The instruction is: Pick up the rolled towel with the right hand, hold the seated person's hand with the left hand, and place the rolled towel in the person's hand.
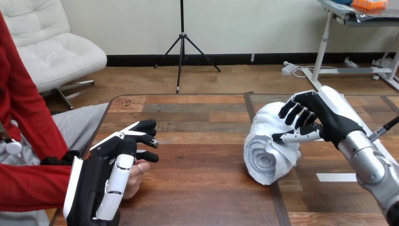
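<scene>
1. At the left edge of the table, the person's hand [135, 178] comes out of a red sleeve, loosely closed and soft-looking.
2. The robot's left hand [94, 188], black with hard white shells, lies over the person's hand and touches it. It does not grip it.
3. The brown wooden table [202, 160] has a plank pattern and a smooth, slightly shiny surface. It is bare between the two hands.
4. The white rolled towel [266, 150] is right of the middle and well apart from the person's hand. It is a thick terry cylinder, fluffy, with its spiral end turned toward the camera. It seems to rest on the table.
5. The robot's right hand [329, 122] is opening at the rolled towel, with black fingers spread over its top and the thumb pressed on its side.
6. A small flat white label [336, 177] lies on the table below this hand.
7. I judge that the picking step is in hand. The next move calls for a firm grasp, because the soft roll can squash or unroll, and then a lift and a carry to the left.
</scene>
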Motion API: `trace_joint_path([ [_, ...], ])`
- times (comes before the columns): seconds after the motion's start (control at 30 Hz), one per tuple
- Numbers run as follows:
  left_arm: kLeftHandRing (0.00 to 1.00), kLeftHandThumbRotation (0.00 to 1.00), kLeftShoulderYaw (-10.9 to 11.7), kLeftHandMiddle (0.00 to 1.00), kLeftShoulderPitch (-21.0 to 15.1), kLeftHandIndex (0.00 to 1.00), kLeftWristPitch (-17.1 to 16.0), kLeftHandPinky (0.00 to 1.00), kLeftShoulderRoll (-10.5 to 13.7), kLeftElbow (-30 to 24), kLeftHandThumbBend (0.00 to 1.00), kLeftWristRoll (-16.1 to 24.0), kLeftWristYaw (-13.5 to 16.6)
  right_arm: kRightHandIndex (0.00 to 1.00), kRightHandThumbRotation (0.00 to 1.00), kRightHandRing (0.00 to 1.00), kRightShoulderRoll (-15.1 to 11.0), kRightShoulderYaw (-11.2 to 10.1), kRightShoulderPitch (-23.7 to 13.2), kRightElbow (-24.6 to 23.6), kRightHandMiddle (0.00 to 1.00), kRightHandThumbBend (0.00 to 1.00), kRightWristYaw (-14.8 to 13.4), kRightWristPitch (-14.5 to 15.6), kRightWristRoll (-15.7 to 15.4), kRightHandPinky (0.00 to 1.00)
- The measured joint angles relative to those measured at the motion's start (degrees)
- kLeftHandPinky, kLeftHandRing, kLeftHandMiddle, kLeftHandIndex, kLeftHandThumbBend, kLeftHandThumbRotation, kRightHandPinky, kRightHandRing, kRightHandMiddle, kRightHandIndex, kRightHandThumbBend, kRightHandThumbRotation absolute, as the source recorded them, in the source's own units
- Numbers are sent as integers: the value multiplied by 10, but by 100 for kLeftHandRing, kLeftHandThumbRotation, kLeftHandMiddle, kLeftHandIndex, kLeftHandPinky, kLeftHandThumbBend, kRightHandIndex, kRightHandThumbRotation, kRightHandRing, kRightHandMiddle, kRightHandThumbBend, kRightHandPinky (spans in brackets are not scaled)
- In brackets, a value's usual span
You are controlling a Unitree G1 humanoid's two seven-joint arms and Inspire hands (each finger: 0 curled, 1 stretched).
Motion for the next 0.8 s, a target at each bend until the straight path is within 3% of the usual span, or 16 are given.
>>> trace_joint_path([
  [0.27, 76, 84, 0, 75, 2, 49, 0, 54, 0, 0, 54, 0, 0, 79, 13, 74, -10, 0, 0, -19, 74, 77, 58, 0, 6, 69],
  [0.5, 77, 85, 0, 76, 4, 49, 0, 54, 0, 0, 54, 2, 1, 85, 10, 83, -26, 0, -3, -43, 84, 79, 126, -1, 7, 72],
  [0.8, 76, 85, 0, 76, 5, 49, 0, 54, 0, 0, 54, 3, 2, 88, 14, 87, -43, 0, -17, -60, 89, 79, 182, 8, 7, 75],
])
